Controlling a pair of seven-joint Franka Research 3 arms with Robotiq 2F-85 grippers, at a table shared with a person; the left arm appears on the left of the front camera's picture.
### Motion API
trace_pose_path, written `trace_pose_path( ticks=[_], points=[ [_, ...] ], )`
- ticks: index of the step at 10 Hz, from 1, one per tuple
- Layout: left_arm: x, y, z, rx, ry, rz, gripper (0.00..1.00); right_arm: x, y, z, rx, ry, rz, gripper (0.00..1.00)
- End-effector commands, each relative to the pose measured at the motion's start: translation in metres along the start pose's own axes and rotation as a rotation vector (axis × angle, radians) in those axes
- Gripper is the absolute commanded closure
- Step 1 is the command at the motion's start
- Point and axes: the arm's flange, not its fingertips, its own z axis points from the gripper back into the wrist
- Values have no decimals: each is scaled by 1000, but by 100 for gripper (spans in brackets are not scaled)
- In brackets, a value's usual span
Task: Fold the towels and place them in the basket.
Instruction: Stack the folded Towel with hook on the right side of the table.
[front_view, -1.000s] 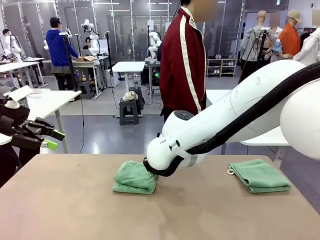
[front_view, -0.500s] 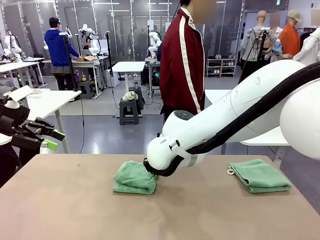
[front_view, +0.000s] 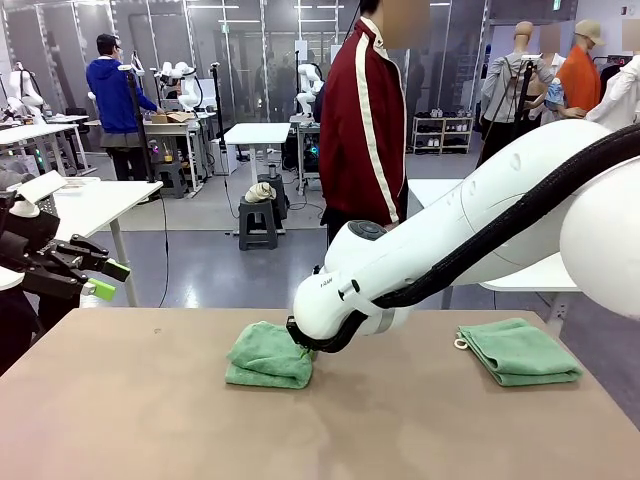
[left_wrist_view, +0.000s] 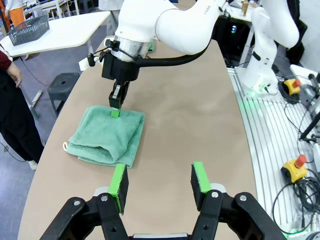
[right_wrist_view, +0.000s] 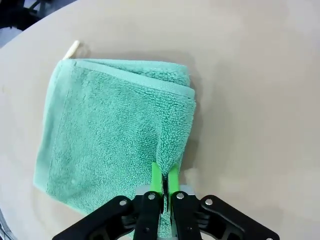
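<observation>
Small writing is seen on the white right arm. A folded mint-green towel (right_wrist_view: 115, 135) with a pale corner loop (right_wrist_view: 73, 48) is pinched at its edge by the right gripper (right_wrist_view: 163, 181); the left gripper (left_wrist_view: 159, 183) is held apart, grasping nothing.

Lying folded near the middle of the tabletop (front_view: 150, 420): a mint-green terry towel (front_view: 270, 355), layers stacked unevenly, pale loop poking from one corner, one edge pinched up between the closed green pads of the right end effector (right_wrist_view: 163, 181). Resting well apart toward the right: a second folded mint-green towel (front_view: 520, 350), flat, loop showing at its left corner.
</observation>
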Motion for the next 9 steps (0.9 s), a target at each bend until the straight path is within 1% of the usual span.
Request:
trace_pose_path(
  ticks=[1,2,4,7,9],
  points=[
    [2,0,0,8,-16,-9,35,-6,-3,25,70,49,147,95],
    [2,0,0,8,-16,-9,35,-7,-4,45,70,85,213,95],
    [2,0,0,8,-16,-9,35,-2,-23,97,18,98,322,95],
    [2,0,0,8,-16,-9,35,8,-61,156,-69,49,431,95],
    [2,0,0,8,-16,-9,35,18,-88,187,-114,18,437,95]
  ],
)
